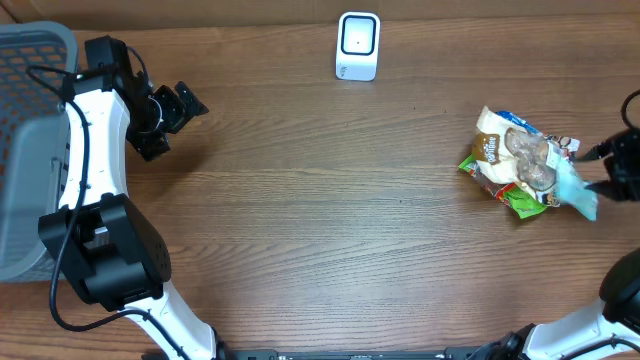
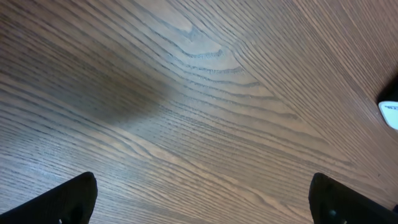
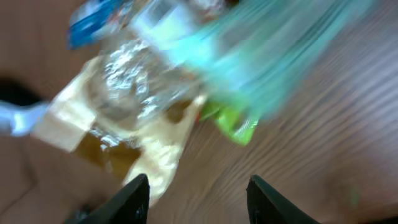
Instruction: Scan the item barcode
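The overhead view's right edge cuts off most of the right end effector (image 1: 603,169) near the tabletop's right edge, and its left edge crops the basket (image 1: 25,150). In the right wrist view we see the snack packet (image 3: 143,93) smeared by blur, its print unreadable. The left wrist view shows only a sliver of the scanner (image 2: 390,113).

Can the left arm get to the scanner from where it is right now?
Probably yes. The left gripper is open and empty, and only bare table lies between it and the scanner. The bag lies far to the right. Whether the arm stretches that far I can't tell.
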Motion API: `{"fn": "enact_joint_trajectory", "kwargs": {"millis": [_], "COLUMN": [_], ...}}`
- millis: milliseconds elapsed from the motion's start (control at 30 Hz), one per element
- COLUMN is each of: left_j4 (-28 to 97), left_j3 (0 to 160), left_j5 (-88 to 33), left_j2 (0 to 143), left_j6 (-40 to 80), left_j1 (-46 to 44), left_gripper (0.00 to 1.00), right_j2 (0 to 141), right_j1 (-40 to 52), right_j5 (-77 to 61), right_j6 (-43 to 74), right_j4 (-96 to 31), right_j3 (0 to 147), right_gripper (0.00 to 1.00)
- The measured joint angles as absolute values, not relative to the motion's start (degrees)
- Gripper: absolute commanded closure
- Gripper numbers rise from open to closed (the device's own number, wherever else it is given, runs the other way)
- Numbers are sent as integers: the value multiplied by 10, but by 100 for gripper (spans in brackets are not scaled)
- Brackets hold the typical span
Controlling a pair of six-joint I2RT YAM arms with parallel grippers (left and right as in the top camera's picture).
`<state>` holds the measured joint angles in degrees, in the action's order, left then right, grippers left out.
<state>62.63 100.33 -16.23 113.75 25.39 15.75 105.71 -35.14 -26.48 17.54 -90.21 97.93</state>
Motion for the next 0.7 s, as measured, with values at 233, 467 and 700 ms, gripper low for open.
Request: {"fn": "enact_joint_trajectory", "kwargs": {"millis": [233, 467, 700], "left_j4": [626, 626, 626], "left_j3": [1003, 1003, 1003], "left_j5": [-162, -162, -162], "left_j2": [1138, 1138, 1138], "left_j6": [254, 254, 254], "left_j1": [157, 157, 157], "left_gripper": [0, 0, 0], "right_j2": [1022, 860, 705], "right_j1": [-309, -162, -74], "right_j5": [-315, -294, -298], "right_j6": [92, 69, 69], "right_j4": [-967, -969, -970], "right_j3": [1086, 1132, 1143], "right_gripper": [30, 0, 0]}}
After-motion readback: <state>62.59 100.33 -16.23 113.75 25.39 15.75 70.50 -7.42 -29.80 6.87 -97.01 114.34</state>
